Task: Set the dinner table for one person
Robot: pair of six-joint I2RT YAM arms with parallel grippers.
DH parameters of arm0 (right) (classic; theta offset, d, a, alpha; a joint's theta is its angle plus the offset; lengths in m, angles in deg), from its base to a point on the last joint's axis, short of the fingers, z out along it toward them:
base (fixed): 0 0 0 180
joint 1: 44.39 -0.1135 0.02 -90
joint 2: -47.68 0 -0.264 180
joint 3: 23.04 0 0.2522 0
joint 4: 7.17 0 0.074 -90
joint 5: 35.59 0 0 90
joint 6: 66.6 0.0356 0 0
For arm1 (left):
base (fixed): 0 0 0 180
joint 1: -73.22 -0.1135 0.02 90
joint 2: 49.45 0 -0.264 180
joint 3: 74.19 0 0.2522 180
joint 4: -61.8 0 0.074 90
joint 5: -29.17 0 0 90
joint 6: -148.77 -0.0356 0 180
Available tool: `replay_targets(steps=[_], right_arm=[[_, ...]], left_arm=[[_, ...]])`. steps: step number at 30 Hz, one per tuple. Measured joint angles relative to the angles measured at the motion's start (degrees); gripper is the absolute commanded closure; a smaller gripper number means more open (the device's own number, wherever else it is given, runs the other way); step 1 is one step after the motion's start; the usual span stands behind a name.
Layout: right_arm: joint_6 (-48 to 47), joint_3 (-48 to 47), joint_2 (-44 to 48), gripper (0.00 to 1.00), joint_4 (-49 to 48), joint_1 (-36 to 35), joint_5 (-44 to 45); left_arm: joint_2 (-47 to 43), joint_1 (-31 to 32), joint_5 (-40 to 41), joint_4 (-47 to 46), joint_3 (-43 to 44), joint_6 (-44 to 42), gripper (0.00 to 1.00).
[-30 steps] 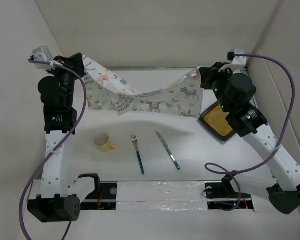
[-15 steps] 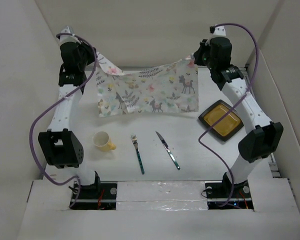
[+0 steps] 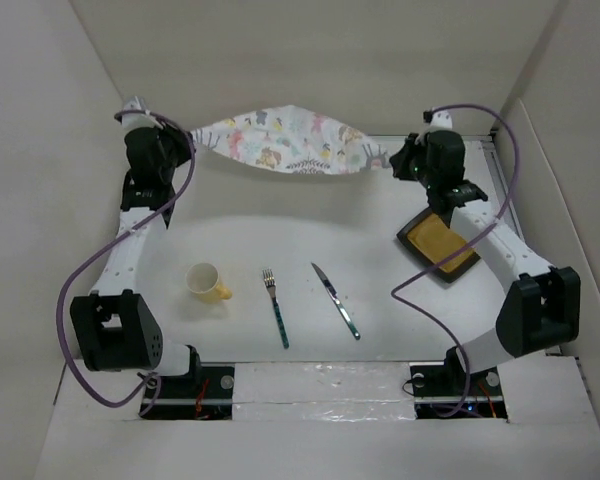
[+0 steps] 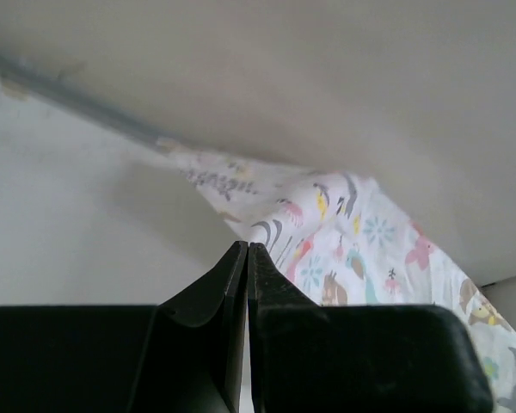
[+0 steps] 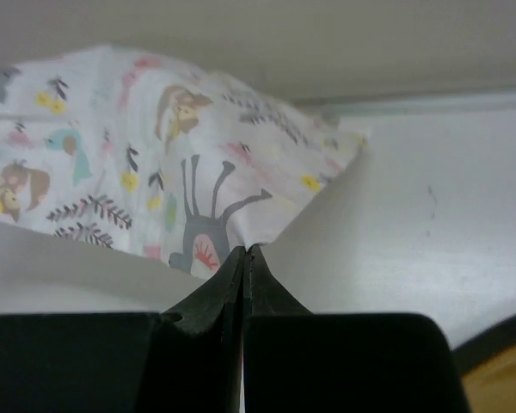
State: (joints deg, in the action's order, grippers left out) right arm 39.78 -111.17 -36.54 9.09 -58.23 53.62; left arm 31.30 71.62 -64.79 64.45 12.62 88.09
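An animal-print cloth placemat hangs stretched in the air over the far part of the white dinner table. My left gripper is shut on the cloth's left corner. My right gripper is shut on its right corner. Nearer to me on the table lie a yellow mug, a fork with a teal handle, and a knife with a teal handle. A dark square plate with a yellow centre sits at the right, partly under my right arm.
Pale upright panels border the table at the left, back and right. Purple cables loop beside both arms. The arm bases stand at the near edge.
Both grippers have carried the placemat down. It sagged low a second ago, then hung spread out, and now is stretched between them in the air.
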Motion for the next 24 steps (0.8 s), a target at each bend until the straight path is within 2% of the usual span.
replay_targets(steps=[4,7,12,24], right_arm=[[1.92,11.45,-5.14,1.0,-1.9,0.46,-1.64],[2.86,16.33,-9.07,1.0,-1.46,0.63,-2.23],[3.41,20.41,-8.68,1.0,-3.45,0.79,-2.23],[4.52,34.14,-0.17,1.0,-6.05,4.09,-2.4]], left_arm=[[0.2,0.0,1.64,-1.77,-13.11,2.12,1.0],[2.51,0.0,3.21,-1.05,-19.89,3.78,1.0],[5.07,0.0,5.07,-0.15,-22.51,5.64,1.0],[2.73,0.0,10.54,4.2,-30.47,8.07,1.0]])
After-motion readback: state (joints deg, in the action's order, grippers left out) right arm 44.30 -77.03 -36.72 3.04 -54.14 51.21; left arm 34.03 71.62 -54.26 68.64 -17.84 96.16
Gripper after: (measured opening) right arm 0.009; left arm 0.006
